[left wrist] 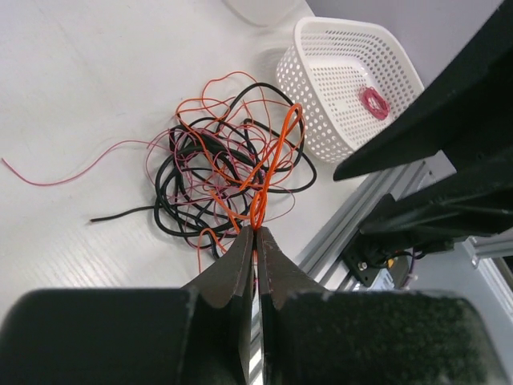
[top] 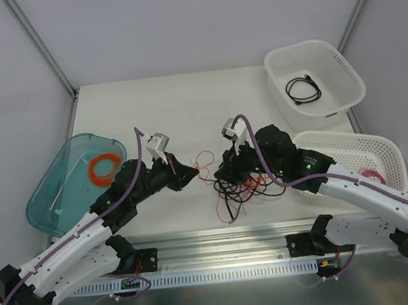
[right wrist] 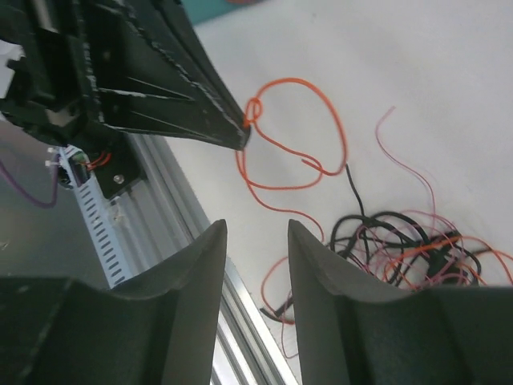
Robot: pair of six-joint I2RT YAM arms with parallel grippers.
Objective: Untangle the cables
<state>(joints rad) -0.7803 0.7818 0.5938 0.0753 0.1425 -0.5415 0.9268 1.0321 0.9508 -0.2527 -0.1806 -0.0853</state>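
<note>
White table (top: 176,104) carries everything, with a teal tub (top: 53,201) at its left edge and a white basket (top: 382,149) at its right. The cables (top: 242,187) lie as a loose black, orange and red tangle near the front middle of the table.

The left gripper (left wrist: 256,231) has its fingers pressed together on a loop of one orange wire (left wrist: 276,152), drawn out of the heap toward the left. The right gripper (right wrist: 256,228) is spread with nothing between its fingers, held high above the table and facing the left gripper.

The main risk, as I judge it, is that nothing pins the heap. A pull to the left would likely drag the whole tangle along instead of freeing one strand.

The orange wire also runs through black loops, so a hard pull could cinch a knot tighter.

If the right gripper closes blindly, it may catch several strands at once.

Least serious, the thin wire could slip out of the pinch.
</note>
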